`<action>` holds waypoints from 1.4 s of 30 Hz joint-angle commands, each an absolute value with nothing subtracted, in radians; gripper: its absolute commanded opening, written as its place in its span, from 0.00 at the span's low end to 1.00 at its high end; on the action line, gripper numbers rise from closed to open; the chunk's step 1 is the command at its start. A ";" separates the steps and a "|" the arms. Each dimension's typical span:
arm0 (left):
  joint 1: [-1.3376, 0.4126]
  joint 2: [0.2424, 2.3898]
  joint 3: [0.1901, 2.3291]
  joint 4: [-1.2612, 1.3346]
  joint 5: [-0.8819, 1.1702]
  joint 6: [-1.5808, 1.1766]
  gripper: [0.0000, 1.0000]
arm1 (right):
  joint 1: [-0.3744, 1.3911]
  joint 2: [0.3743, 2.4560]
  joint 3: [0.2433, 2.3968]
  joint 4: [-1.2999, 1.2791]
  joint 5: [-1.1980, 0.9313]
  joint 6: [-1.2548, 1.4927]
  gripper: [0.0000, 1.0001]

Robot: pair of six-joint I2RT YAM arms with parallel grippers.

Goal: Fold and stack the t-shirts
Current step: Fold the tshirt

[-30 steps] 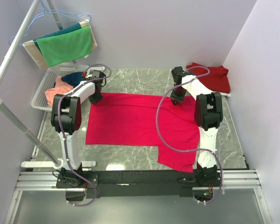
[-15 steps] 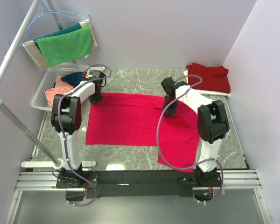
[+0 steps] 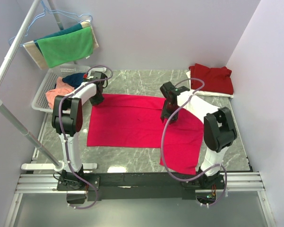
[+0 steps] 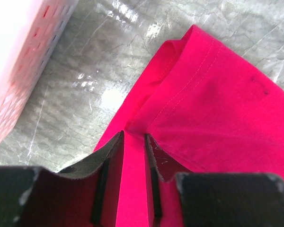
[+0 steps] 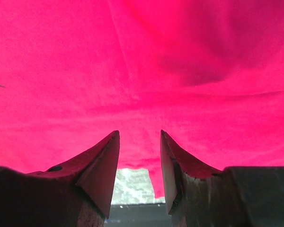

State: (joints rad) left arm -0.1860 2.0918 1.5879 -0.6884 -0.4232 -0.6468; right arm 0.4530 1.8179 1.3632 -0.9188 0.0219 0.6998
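Note:
A bright pinkish-red t-shirt (image 3: pixel 128 123) lies spread flat on the marble table. My left gripper (image 3: pixel 96 98) sits at its far left corner. In the left wrist view the jaws (image 4: pixel 133 137) stand close together with a strip of the shirt (image 4: pixel 217 94) between them, and creases run to the tips. My right gripper (image 3: pixel 168 115) hovers over the shirt's middle right, jaws (image 5: pixel 139 135) apart with nothing between them, the shirt (image 5: pixel 142 61) beyond. A folded maroon-red shirt (image 3: pixel 212 78) lies at the far right corner. Salmon-orange (image 3: pixel 56 92) and navy (image 3: pixel 75 79) shirts lie in the basket.
A white perforated basket (image 3: pixel 39 98) stands at the far left, also in the left wrist view (image 4: pixel 19 71). Green (image 3: pixel 66 47), teal and beige towels hang on a rack above it. Bare marble (image 5: pixel 132 182) shows in the shirt's near notch. Walls close in the back and right.
My right gripper has moved from the shirt's far right corner leftward and nearer, over the shirt's middle right. The left arm has not moved.

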 commanded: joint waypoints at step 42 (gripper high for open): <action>-0.186 2.496 2.118 -0.864 -0.393 -0.646 0.34 | 0.152 2.522 2.279 -1.141 0.048 0.584 0.46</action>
